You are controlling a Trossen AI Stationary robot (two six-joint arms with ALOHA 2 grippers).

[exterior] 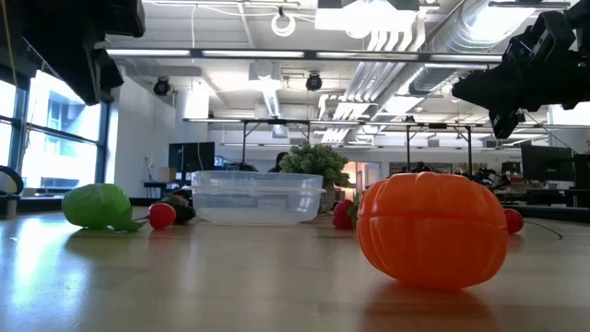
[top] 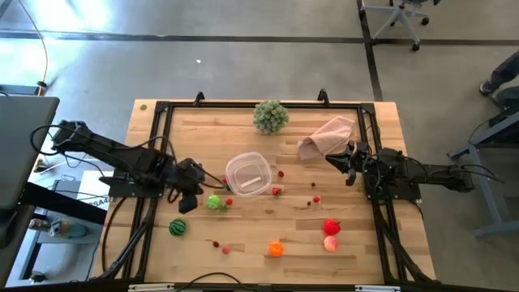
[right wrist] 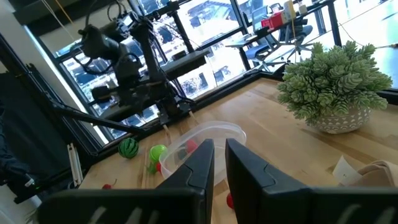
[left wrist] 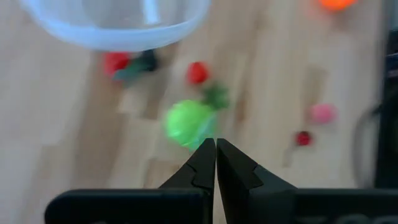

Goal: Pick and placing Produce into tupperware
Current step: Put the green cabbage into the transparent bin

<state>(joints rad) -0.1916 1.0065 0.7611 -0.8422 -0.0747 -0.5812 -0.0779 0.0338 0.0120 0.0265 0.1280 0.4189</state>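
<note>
Left gripper point(left wrist: 216, 144) hangs above the light green piece point(top: 214, 202), fingers pressed together with nothing between them; that piece lies on the wood just beside the tupperware point(top: 248, 173), on the side toward the left arm. Right gripper point(top: 350, 172) waits well clear on the far side of the tupperware, beside the pinkish-beige cloth point(top: 328, 136), its fingers nearly together and empty. The tupperware looks empty; the striped dark green piece point(top: 178, 228), orange piece point(top: 276, 248), red piece point(top: 332, 227), pink piece point(top: 330, 242) and small red berries point(top: 276, 191) all lie scattered outside it. Risk, as judged: with fingers pressed together, a descent would strike the rounded green piece and roll it off or into the tupperware wall; the light container could itself slide if nudged. Surface is a pale wooden table point(top: 365, 243) in a dark frame, level, with a leafy ball point(top: 270, 116) beyond the tupperware. The room is an open workshop with grey floor, windows and office chairs
</note>
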